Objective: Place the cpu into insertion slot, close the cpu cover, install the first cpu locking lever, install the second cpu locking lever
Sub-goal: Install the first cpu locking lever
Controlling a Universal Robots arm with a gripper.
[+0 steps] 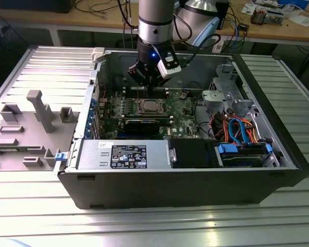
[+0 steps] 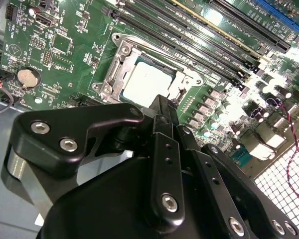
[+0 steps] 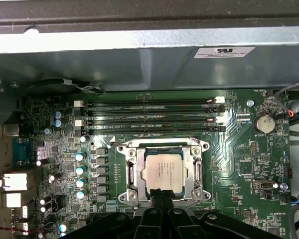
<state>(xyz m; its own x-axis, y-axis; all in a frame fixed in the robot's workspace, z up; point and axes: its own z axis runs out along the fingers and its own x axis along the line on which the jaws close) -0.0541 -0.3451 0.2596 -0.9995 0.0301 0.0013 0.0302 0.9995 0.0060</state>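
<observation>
Open room is seen above the insertion slot (image 3: pixel 125 149), hemmed by memory slots (image 3: pixel 149 114) on two sides, capacitors (image 3: pixel 79 169) on another, the case wall (image 3: pixel 139 55) beyond. One edge is overhung by the gripper (image 3: pixel 162 196).

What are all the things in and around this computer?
case: one, black, middle of the exterior view.
board: one, green, inside the case.
cpu: one, silver-grey, middle of the board.
cpu cover: one, silver, framing the cpu.
memory slots: eight, black, on two sides of the cpu.
coin battery: one, silver, on the board.
tray: one, grey, exterior view's left of the case.
arm: one, silver-grey, above the case.
claw: one, black, close to the cpu.
</observation>
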